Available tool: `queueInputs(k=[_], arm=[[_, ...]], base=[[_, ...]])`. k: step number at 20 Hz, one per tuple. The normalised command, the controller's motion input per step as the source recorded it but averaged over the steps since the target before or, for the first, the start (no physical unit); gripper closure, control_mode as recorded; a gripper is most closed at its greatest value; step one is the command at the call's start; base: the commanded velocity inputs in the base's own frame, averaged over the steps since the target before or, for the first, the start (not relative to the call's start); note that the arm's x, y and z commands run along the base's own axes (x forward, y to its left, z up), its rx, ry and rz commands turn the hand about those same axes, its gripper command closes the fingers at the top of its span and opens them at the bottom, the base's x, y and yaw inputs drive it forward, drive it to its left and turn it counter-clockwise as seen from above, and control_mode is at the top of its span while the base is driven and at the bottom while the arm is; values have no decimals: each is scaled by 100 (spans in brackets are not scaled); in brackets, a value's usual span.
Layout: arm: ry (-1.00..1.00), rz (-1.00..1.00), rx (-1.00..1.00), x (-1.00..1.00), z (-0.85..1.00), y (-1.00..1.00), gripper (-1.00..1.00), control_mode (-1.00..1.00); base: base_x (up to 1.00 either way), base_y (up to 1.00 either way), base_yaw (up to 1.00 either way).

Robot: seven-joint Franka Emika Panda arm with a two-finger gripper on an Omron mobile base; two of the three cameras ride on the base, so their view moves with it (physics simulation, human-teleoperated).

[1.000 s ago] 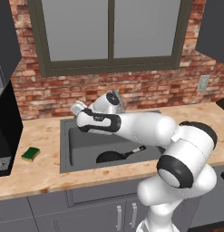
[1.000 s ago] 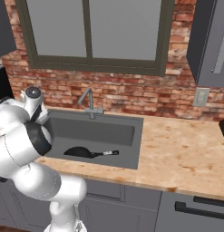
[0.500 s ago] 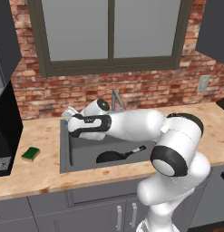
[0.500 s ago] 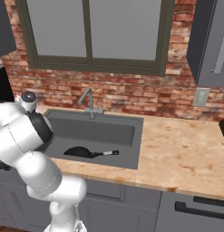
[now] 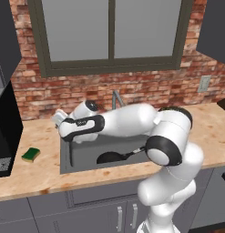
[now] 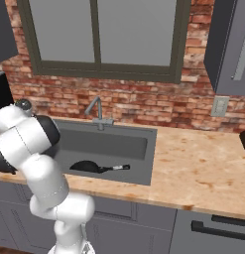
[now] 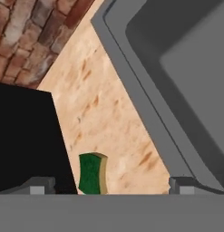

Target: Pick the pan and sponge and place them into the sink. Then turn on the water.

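One item down — pan (image 5: 115,157) lying in the sink (image 6: 144,159), sponge (image 5: 31,154) out on the counter (image 5: 41,175) left of the basin. Fingers (image 7: 41,185) spread wide, holding nothing, hovering near the sink's left rim. Best to centre over the sponge, drop straight down, then close across its short sides.

pan (image 5: 113,157) lain in the sink (image 5: 70,157), handle turned rightward, sponge (image 5: 31,155) set on the counter (image 5: 36,175) left of the sink, faucet (image 6: 96,111) stood behind the basin

Two rear base views sharing the sink (image 5: 82,157), hand view close above its rim.
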Motion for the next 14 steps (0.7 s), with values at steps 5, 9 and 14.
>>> queueInputs(k=[5,9,14], arm=[[9,0,0,0,0,47,-100,-100],[11,0,0,0,-1,46,-100,-100],[9,0,0,0,-2,40,-100,-100]], base=[[0,0,0],[0,0,0],[0,0,0]])
